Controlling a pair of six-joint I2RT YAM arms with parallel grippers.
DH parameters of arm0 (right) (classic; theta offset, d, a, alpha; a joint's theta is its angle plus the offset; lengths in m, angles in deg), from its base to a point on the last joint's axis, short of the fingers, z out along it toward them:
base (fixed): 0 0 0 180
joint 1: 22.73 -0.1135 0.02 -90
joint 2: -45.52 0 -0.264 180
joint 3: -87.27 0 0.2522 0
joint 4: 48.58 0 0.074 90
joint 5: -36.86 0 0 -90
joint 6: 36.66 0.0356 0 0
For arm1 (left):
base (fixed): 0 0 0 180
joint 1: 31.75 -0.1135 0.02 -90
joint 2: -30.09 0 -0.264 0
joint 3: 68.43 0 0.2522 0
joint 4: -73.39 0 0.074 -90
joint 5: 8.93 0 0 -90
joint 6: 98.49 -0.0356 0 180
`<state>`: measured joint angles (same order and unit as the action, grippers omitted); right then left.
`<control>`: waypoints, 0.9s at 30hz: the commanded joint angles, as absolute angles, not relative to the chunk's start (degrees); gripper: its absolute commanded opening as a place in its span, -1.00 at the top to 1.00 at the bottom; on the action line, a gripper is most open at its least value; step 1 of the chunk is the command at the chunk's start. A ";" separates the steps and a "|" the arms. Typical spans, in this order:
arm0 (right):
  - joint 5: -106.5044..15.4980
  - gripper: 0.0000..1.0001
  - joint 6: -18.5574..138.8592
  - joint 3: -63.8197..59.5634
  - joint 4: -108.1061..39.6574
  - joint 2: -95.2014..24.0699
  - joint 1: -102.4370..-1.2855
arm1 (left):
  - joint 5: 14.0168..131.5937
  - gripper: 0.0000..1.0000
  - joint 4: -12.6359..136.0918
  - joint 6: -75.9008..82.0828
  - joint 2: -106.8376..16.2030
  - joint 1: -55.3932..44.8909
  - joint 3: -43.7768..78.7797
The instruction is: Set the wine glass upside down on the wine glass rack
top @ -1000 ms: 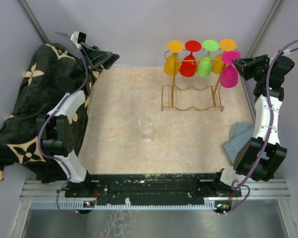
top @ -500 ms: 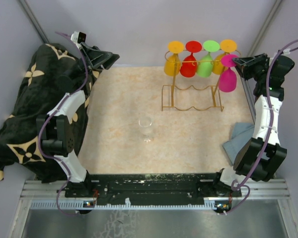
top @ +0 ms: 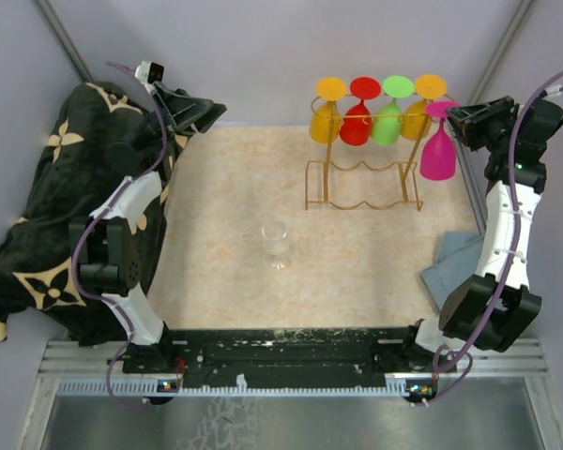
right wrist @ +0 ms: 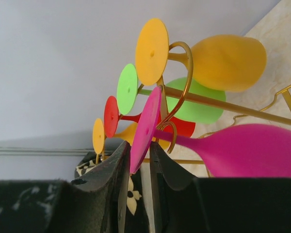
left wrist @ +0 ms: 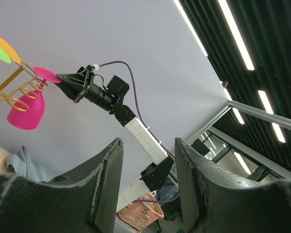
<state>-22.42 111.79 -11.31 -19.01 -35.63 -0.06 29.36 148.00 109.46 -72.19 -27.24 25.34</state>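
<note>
The gold wire wine glass rack (top: 361, 184) stands at the back right of the table. Several coloured glasses hang upside down on it, among them an orange one (top: 325, 120) and a green one (top: 387, 125). My right gripper (top: 456, 114) is opening on the foot of a pink wine glass (top: 438, 156), held upside down at the rack's right end. In the right wrist view (right wrist: 139, 145) the pink foot (right wrist: 145, 127) sits between the fingers, its stem beside a rail loop (right wrist: 172, 130). A clear wine glass (top: 276, 242) stands upright mid-table. My left gripper (top: 211, 111) (left wrist: 147, 143) is open and empty, raised at the back left.
A black blanket with a floral pattern (top: 38, 216) covers the left side under the left arm. A blue-grey cloth (top: 450, 267) lies at the table's right edge. Grey walls and slanted frame posts (top: 66, 37) close in the back.
My right gripper has moved slightly right with the pink glass. The glass's bowl has come down and nearer, beside the rack's right end. The left arm has not moved.
</note>
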 commanded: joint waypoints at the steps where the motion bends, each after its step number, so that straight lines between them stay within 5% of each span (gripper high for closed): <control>1: -24.04 0.53 109.13 -14.59 -18.82 -32.46 0.11 | 28.96 -0.05 161.84 110.90 -70.81 -26.97 24.79; 27: -27.88 0.52 106.27 -13.18 -14.03 -26.68 0.12 | 26.28 -0.03 160.05 108.96 -69.33 -27.07 21.33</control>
<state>-26.38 107.86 -11.38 -13.52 -30.97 -0.06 28.25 148.00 109.42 -71.69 -27.24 22.94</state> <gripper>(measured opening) 0.239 0.522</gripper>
